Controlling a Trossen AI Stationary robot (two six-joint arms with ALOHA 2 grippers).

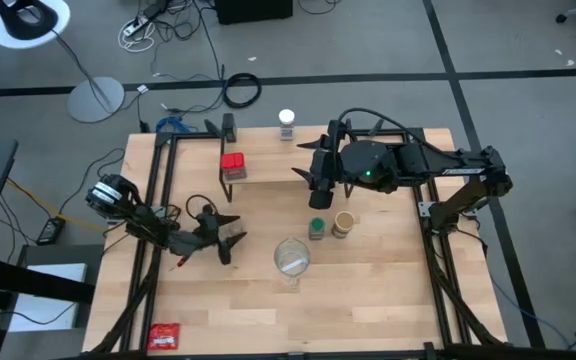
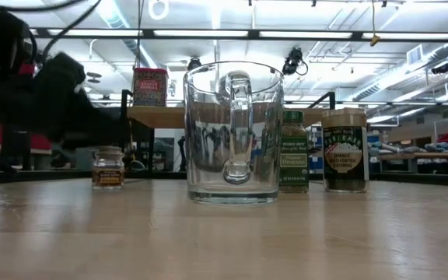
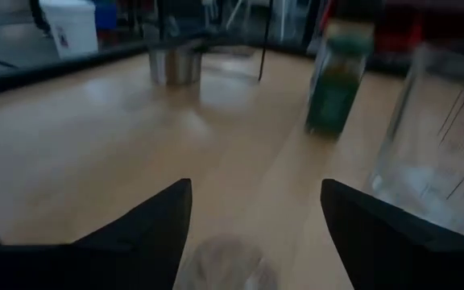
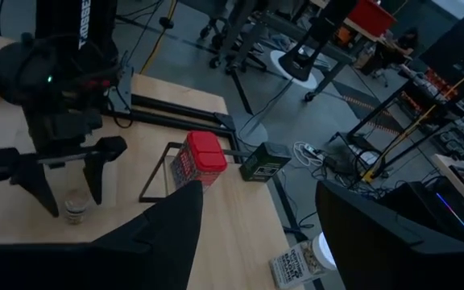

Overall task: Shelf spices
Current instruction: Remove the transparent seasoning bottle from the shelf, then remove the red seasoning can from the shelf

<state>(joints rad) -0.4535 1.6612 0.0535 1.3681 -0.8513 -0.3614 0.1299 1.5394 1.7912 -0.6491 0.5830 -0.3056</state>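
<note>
In the high view the left gripper (image 1: 230, 233) sits in the left-centre of the frame, low over the wooden table (image 1: 368, 300), its fingers spread apart and released; its wrist view shows the tiny brownish jar (image 3: 224, 262) at the bottom centre, standing free between the two dark fingers (image 3: 147, 234) and not squeezed by them. The low view shows that same jar at left centre, on the tabletop beside the blurred dark arm. The right gripper (image 1: 321, 188) hangs near the upper middle of the high view, over the shelf (image 1: 268, 170), with its jaws parted and nothing between them. The red tin (image 1: 232, 164) stands on the shelf's left end, just above centre in the high view. The white-lidded clear jar (image 1: 287, 122) stands on the shelf, at its back edge. The dark green tin (image 4: 266, 161) shows at the centre of the right wrist view, on the shelf's back left corner beside the red tin. The green-lidded jar (image 1: 317, 229) and the tan-lidded jar (image 1: 343, 224) stand side by side on the table near the frame's centre, just below the right gripper. The clear glass pitcher (image 1: 291, 260) stands below them, and a flat red packet (image 1: 165, 337) lies at the lower left.
</note>
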